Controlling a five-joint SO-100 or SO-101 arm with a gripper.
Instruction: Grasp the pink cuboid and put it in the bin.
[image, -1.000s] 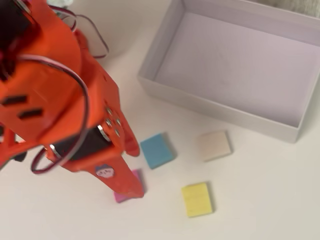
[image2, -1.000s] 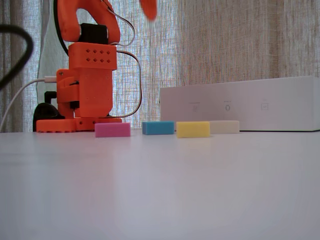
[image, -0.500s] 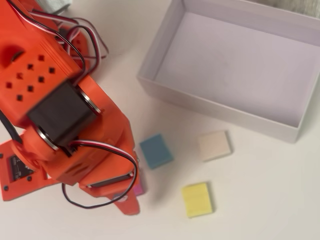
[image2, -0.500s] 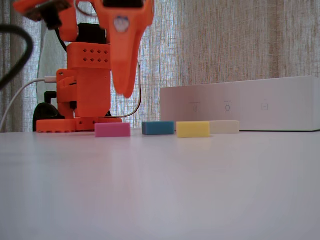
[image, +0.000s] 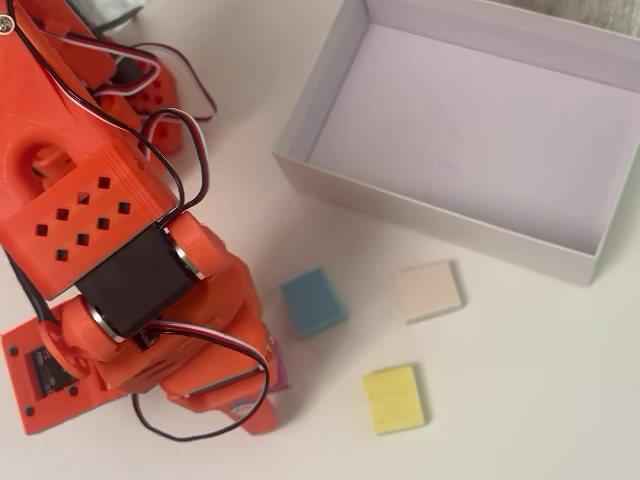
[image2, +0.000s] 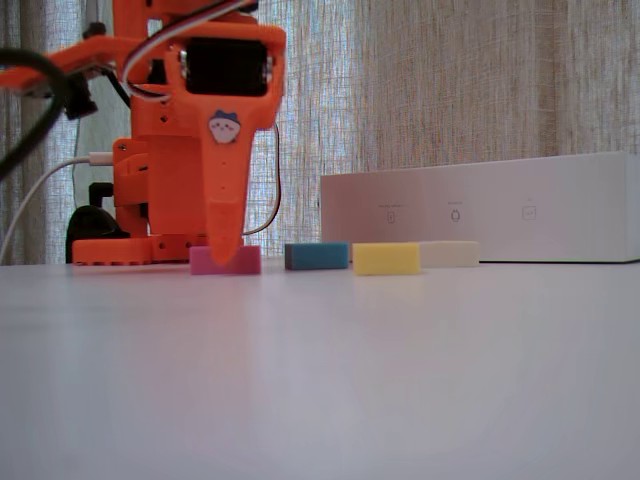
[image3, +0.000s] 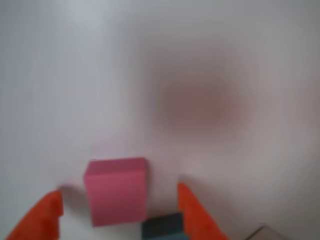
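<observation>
The pink cuboid (image3: 116, 192) lies flat on the white table between my two orange fingers (image3: 192, 215), with a gap on each side. It is mostly hidden under the arm in the overhead view, where only a sliver (image: 279, 368) shows. In the fixed view it (image2: 240, 262) sits behind the lowered finger. My gripper (image3: 117, 192) is open and down at table level around it, also seen in the overhead view (image: 262, 392) and the fixed view (image2: 222, 255). The bin (image: 430, 215) is a large white box at the upper right, empty, and it stands at the back right in the fixed view (image2: 480, 205).
A blue block (image: 313, 300) lies just right of the gripper, a beige block (image: 429, 290) further right near the bin wall, a yellow block (image: 393, 398) in front of them. The orange arm base (image: 60, 370) fills the left side.
</observation>
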